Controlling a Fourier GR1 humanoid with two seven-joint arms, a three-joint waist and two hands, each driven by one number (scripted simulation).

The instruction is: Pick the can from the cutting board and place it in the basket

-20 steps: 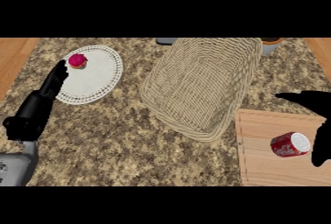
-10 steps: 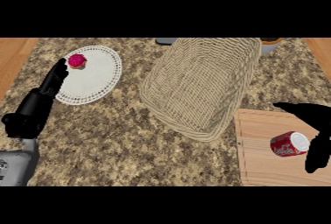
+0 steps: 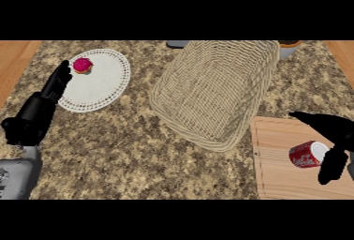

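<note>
A red can (image 3: 305, 155) stands upright on the wooden cutting board (image 3: 283, 178) at the lower right. My right hand (image 3: 334, 140) is at the can's right side, open, with one finger stretched above the can and the thumb hanging down just below and right of it. The woven basket (image 3: 214, 89) stands in the middle, up and left of the board. At the left edge my left hand (image 3: 38, 112) rests open, fingers pointing up toward the white plate (image 3: 97, 79).
A small pink-topped cupcake (image 3: 82, 65) sits on the plate's upper left part. A grey object (image 3: 178, 44) and a cup (image 3: 290, 46) show at the counter's far edge behind the basket. Wooden floor borders the counter's left and right.
My right hand has moved down and left, closing in on the can from the right. The can, the basket and the left hand have stayed in place.
</note>
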